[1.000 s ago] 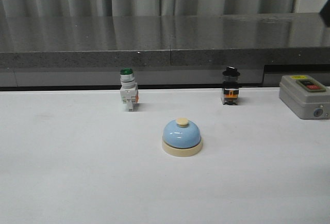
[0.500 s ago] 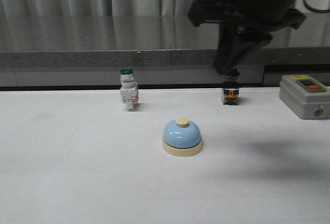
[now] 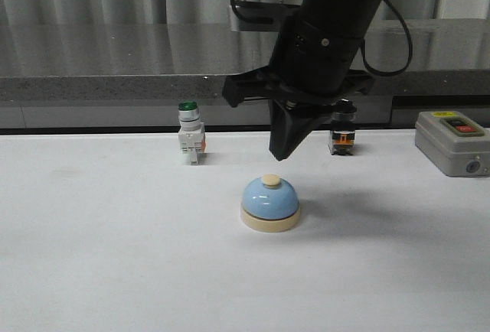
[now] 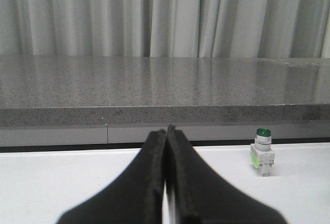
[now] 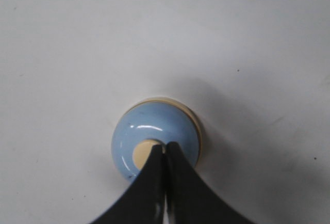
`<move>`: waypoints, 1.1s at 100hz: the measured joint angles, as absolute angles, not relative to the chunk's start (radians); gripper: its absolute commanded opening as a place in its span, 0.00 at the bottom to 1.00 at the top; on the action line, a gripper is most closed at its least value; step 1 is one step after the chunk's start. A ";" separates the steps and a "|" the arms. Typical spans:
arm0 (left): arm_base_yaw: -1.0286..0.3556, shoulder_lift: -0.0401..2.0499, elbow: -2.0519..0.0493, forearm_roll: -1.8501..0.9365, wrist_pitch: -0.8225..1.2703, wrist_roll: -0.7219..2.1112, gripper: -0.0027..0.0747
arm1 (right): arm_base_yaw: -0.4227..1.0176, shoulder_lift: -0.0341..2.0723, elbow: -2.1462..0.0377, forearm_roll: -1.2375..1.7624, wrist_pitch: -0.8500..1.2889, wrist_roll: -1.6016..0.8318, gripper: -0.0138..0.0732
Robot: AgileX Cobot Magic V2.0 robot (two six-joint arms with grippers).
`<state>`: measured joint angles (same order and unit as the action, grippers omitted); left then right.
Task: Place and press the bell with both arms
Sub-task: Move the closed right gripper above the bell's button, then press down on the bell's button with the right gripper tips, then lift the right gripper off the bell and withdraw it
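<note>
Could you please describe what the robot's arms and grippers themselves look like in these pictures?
The right arm is a thick, matte black cylinder with small screws, black cables looping beside it, and a flared collar. Its right gripper tapers to a dark, claw-like point. The left gripper shows two smooth, curved black jaws. No markings are visible.

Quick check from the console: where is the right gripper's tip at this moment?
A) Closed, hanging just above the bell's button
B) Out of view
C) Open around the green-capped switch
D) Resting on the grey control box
A: in the front view the right gripper, fingers together, hangs over the bell, a gap above its button.
</note>
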<state>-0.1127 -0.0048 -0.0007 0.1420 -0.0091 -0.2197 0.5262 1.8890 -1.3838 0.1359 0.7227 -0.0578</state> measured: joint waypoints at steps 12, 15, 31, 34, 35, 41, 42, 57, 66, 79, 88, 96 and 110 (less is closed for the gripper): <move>-0.113 -0.005 -0.001 0.142 -0.009 -0.220 0.01 | 0.526 1.901 -1.394 0.136 0.723 -0.060 0.09; -0.113 -0.005 -0.001 0.142 -0.009 -0.220 0.01 | 0.526 1.901 -1.394 0.136 0.723 -0.059 0.09; -0.113 -0.005 -0.001 0.142 -0.009 -0.220 0.01 | 0.526 1.903 -1.394 0.136 0.723 -0.059 0.09; -0.113 -0.005 -0.001 0.142 -0.009 -0.220 0.01 | 0.526 1.906 -1.394 0.136 0.723 -0.059 0.09; -0.113 -0.005 -0.001 0.142 -0.009 -0.220 0.01 | 0.526 1.908 -1.394 0.136 0.723 -0.059 0.09; -0.113 -0.005 -0.001 0.142 -0.009 -0.220 0.01 | 0.526 1.915 -1.394 0.136 0.725 -0.059 0.09; -0.113 -0.005 -0.001 0.142 -0.009 -0.220 0.01 | 0.526 1.917 -1.394 0.136 0.725 -0.059 0.09; -0.113 -0.005 -0.001 0.142 -0.009 -0.220 0.01 | 0.526 1.952 -1.397 0.144 0.745 -0.059 0.09; -0.113 -0.005 -0.001 0.142 -0.009 -0.220 0.01 | 0.526 1.956 -1.404 0.148 0.748 -0.059 0.09; -0.113 -0.005 -0.001 0.142 -0.009 -0.220 0.01 | 0.526 1.956 -1.407 0.148 0.752 -0.059 0.09; -0.113 -0.005 -0.001 0.142 -0.009 -0.220 0.01 | 0.526 1.956 -1.416 0.148 0.764 -0.060 0.09; -0.113 -0.005 -0.001 0.142 -0.009 -0.220 0.01 | 0.526 1.956 -1.434 0.141 0.774 -0.060 0.09; -0.113 -0.005 -0.001 0.142 -0.009 -0.220 0.01 | 0.526 1.917 -1.477 0.102 0.794 -0.060 0.09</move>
<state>-0.1127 -0.0048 -0.0007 0.1420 -0.0091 -0.2197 0.5262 1.9175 -1.4766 0.1019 0.7944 -0.0599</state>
